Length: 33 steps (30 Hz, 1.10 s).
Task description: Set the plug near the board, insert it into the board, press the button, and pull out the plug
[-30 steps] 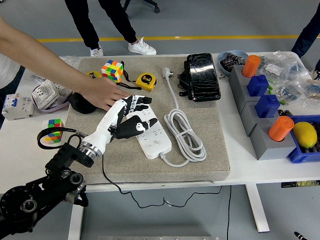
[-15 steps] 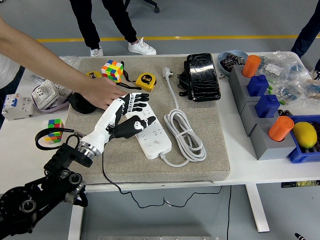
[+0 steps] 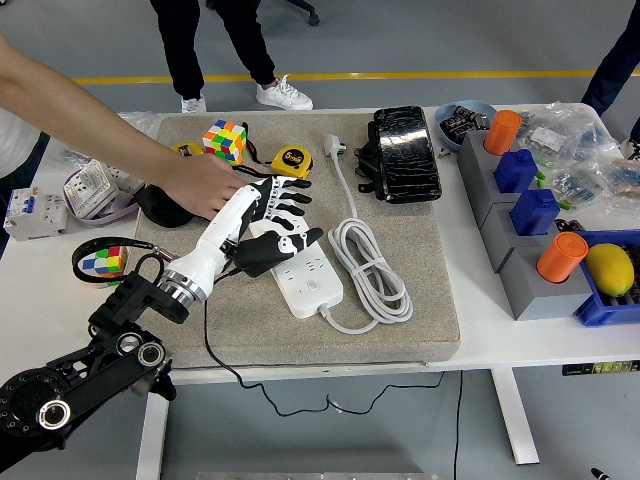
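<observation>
Head view, left side: 1 robot arm is in frame, the left hand (image 3: 268, 225), entering from the lower left corner. The right hand is not in view. A person's hand (image 3: 198, 185) reaches in from the far left and rests on the grey mat (image 3: 400, 335), touching or just beside the back of the robot's wrist; contact cannot be confirmed.

State of the fingers (image 3: 291, 203): extended and spread, grasping nothing. They lie over the far end of the board (image 3: 305, 268), a white power strip. The thumb hovers above the strip's top face.

Board axis: the long axis runs from just under the fingers toward the near edge of the desk (image 3: 520, 335), angled slightly right. The button can be picked out on it.

Plug (image 3: 333, 146): it lies on the mat beyond the fingers and to their right, well apart from them, pins pointing to the right. Its white cable (image 3: 368, 268) runs back toward the robot and coils just right of the board.

Judgement: the plug is not yet at the board, so step 1 is pending. The left hand is the only hand placed to reach it. The reach goes forward and right from the fingertips, past the yellow tape measure (image 3: 291, 161), which sits just beyond them.
</observation>
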Available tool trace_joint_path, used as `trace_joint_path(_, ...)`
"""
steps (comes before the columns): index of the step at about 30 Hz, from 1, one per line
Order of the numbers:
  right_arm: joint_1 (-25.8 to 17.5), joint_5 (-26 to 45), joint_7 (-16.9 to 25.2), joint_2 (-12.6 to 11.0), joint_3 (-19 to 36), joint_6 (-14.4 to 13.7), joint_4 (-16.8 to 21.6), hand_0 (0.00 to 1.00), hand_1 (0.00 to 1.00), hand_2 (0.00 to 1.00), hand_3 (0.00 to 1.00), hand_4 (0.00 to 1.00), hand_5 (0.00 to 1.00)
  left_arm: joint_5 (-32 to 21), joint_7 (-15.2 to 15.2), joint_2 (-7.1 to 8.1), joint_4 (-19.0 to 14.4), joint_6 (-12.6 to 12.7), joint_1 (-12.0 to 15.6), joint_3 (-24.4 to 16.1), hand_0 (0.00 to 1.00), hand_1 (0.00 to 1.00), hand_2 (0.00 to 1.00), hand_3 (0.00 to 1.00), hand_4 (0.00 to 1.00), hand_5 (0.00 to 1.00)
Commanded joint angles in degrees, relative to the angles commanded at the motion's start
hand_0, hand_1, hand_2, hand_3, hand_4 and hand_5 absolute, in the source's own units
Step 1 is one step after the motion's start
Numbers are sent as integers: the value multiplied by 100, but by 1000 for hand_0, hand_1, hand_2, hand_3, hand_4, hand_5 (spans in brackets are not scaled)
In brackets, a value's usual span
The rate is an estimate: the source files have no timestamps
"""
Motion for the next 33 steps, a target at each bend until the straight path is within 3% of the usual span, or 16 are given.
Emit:
trace_joint_path(5, -1, -18, -3, 5, 40, 4, 11, 575, 639, 603, 539, 928, 471, 613, 507, -7, -184, -273, -51, -62, 147, 146, 440, 780, 873, 253)
trace_joint_path(6, -3, -19, -3, 4, 47, 3, 11, 575, 639, 603, 538, 927, 471, 719, 621, -11, -226, -350, -60, -71, 95, 38, 208, 841, 796, 86)
trace_joint_path(11, -26, -32, -6, -4, 85, 3, 14, 575, 639, 603, 538, 927, 471, 1102, 1245, -27, -420, -809, -95, -134, 95, 38, 208, 841, 796, 86)
trace_joint_path(12, -31, -35, -6, -4, 90, 3, 15, 575, 639, 603, 539, 927, 470, 1145, 1382, -29, -449, -916, -103, -145, 64, 23, 136, 853, 671, 2)
trace_joint_path(21, -50, -51, -8, 10, 145, 6, 19, 576, 639, 604, 539, 928, 471, 1832, 2750, -25, -656, -1923, -231, -127, 65, 23, 121, 852, 722, 2)
trace_joint_path(33, -81, -74, -9, -7, 224, 6, 21, 575, 639, 603, 539, 927, 470, 1906, 3230, 0, -502, -2337, -386, 209, 64, 29, 122, 834, 737, 2)
